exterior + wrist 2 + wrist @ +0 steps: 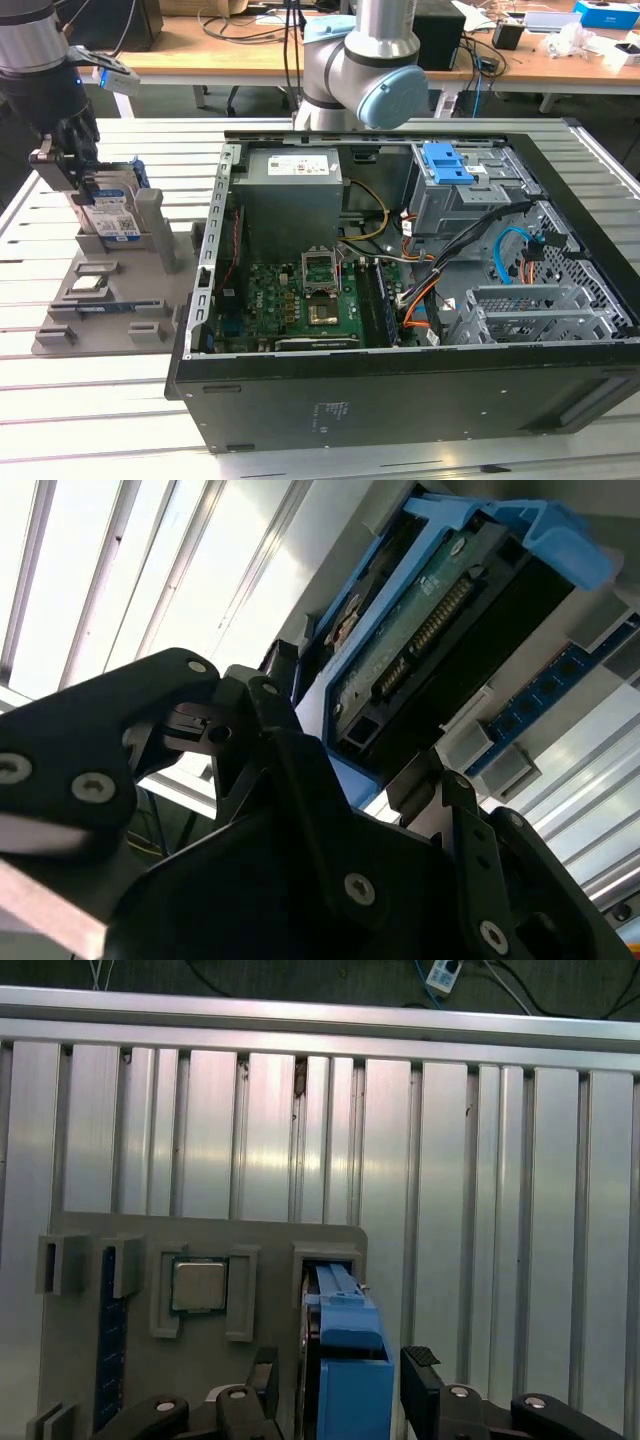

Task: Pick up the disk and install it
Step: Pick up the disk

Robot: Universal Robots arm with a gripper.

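The disk (112, 212) stands on edge in a slot of the grey holder (58, 335) at the exterior view's left, its blue-and-white label facing out. My gripper (84, 178) is lowered over its top end. In the first wrist view the disk's blue carrier frame (348, 1345) sits between my two black fingers (422, 1375), a narrow gap showing on each side. The second wrist view shows the disk's connector end (425, 645) just beyond my gripper (350, 742), which straddles it and looks open.
An open computer case (400, 390) lies to the exterior view's right of the holder, with a grey drive cage topped by a blue latch (450, 163). The holder also carries a small square chip (200, 1285) and a blue memory stick (110, 1340). The arm's base (362, 70) rises behind the case.
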